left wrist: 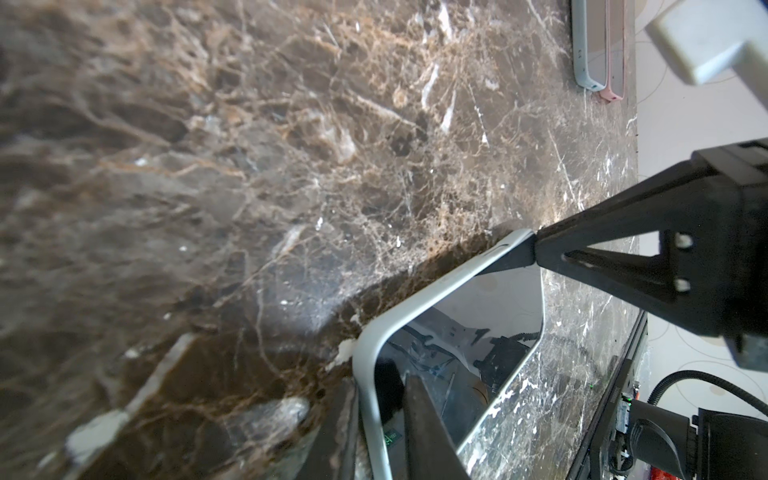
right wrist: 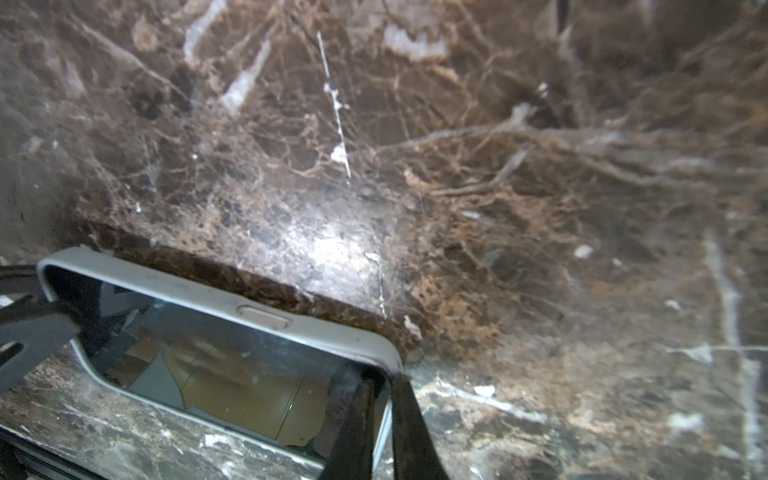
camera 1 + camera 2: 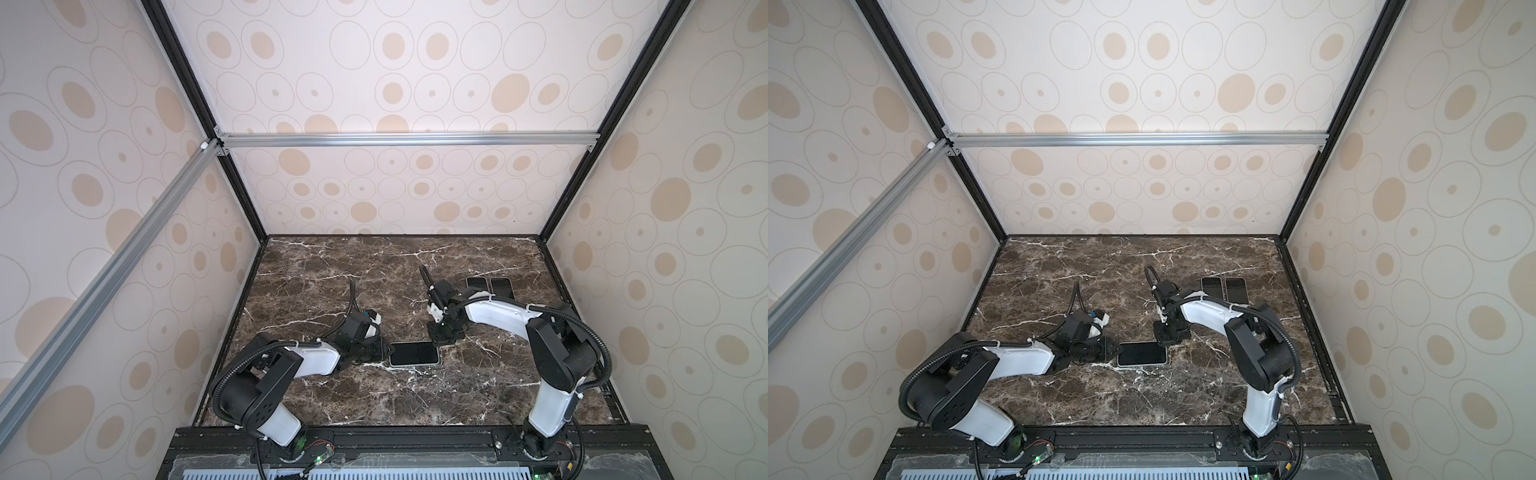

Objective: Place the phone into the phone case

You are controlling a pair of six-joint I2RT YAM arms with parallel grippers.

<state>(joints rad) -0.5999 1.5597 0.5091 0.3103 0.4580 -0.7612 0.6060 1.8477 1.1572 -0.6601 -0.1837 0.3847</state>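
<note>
Place: robot lab test booth.
Walls: spotted panels [image 3: 374,62] on aluminium framing [image 3: 407,139].
Work surface: marble-look table [image 3: 332,266].
Fixtures: left arm [image 3: 316,359], right arm [image 3: 498,316] mounted at table's near edge.

The phone [image 3: 414,353] was lying flat, dark glossy screen up, inside the pale grey-green phone case [image 2: 216,297]. The pair sat long side left-to-right, middle of the marble table [image 3: 324,266], towards the near edge.

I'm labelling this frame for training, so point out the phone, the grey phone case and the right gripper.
phone [image 3: 414,353]: in a top view, middle of its dark screen.
grey phone case [image 2: 216,298]: right wrist view, long-side rim beside the button.
right gripper [image 3: 436,340]: in a top view, closed fingertips at the case corner.
</note>
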